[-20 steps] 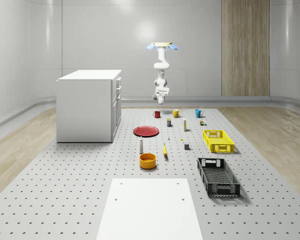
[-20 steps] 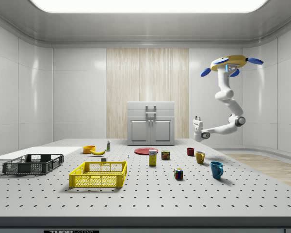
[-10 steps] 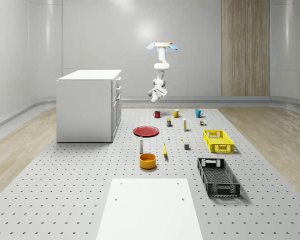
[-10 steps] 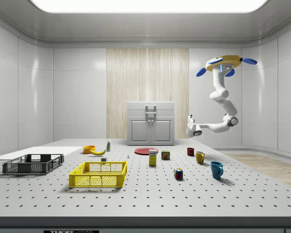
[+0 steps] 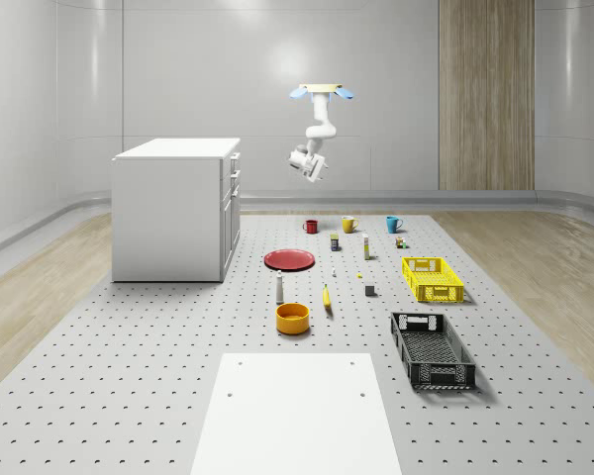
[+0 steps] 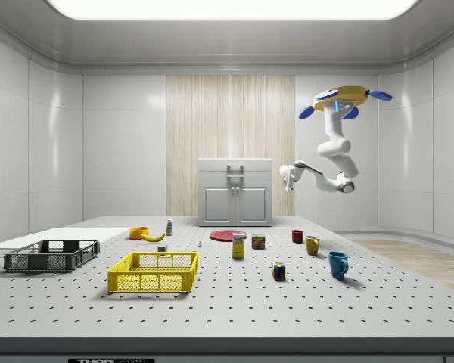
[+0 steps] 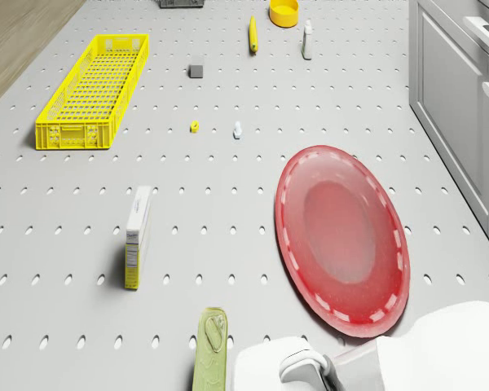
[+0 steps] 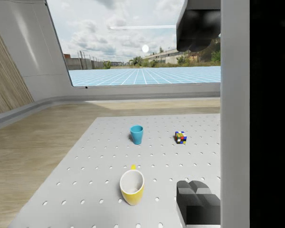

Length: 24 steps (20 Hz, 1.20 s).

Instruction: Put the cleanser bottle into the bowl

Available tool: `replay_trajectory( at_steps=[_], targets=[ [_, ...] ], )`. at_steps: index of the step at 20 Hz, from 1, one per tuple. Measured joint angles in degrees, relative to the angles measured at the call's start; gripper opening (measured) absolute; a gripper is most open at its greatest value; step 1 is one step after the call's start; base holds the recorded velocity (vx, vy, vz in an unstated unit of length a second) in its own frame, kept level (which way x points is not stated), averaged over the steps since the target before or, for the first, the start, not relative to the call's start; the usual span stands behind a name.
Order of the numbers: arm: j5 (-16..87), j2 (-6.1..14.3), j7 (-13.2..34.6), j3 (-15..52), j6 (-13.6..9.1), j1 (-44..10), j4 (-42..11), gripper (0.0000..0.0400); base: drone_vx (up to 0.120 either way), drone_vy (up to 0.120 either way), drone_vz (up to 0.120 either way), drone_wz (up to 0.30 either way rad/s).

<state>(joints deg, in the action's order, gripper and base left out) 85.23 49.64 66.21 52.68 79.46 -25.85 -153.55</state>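
The cleanser bottle (image 5: 279, 288) is a small white bottle standing upright on the perforated table, also seen in the side view (image 6: 169, 226) and drone view (image 7: 307, 40). Just in front of it, nearer the whole-scene camera, sits the orange bowl (image 5: 292, 318) (image 6: 139, 232) (image 7: 284, 11). The drone (image 5: 322, 91) (image 6: 343, 98) hovers high over the table's far end, near the mugs. Its arm is folded upward, so the gripper (image 5: 297, 163) (image 6: 286, 178) hangs in the air far from bottle and bowl. In the wrist view its dark fingers (image 8: 197, 202) stand apart with nothing between them.
A white cabinet (image 5: 176, 206) stands at the whole-scene view's left. Between the drone and the bottle lie a red plate (image 5: 290, 259) and small boxes. Red (image 5: 311, 226), yellow (image 5: 347, 224) and blue (image 5: 393, 224) mugs, a yellow crate (image 5: 432, 278) and a black crate (image 5: 432, 348) are nearby.
The arm has folded upward: the gripper rose from just above the mugs and swung towards the cabinet. In the side view the drone has shifted slightly left.
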Motion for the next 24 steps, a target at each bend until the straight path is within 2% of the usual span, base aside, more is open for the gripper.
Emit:
replay_trajectory(
  at_steps=[2, 5, 8, 11, 16, 24],
  targets=[
    [9.5, 1.5, 5.0, 4.8, -2.5, -6.3, -4.9, 0.0400, 0.120, 0.000, 0.000, 0.000],
    [19.1, 3.7, 11.3, 10.1, -6.6, -15.1, -9.1, 0.0400, 0.120, 0.000, 0.000, 0.000],
    [24.3, 5.7, 15.8, 13.6, -9.7, -21.8, -11.0, 0.0400, 0.120, 0.000, 0.000, 0.000],
    [26.9, 7.4, 18.8, 15.8, -11.6, -26.4, -11.9, 0.0400, 0.120, 0.000, -0.040, 0.000],
    [28.3, 9.6, 21.7, 18.0, -12.7, -30.7, -12.3, 0.0400, 0.120, 0.000, -0.120, 0.000],
    [28.0, 12.5, 23.9, 19.7, -11.8, -33.6, -12.3, 0.0400, 0.120, -0.115, -0.120, 0.000]
  ],
)
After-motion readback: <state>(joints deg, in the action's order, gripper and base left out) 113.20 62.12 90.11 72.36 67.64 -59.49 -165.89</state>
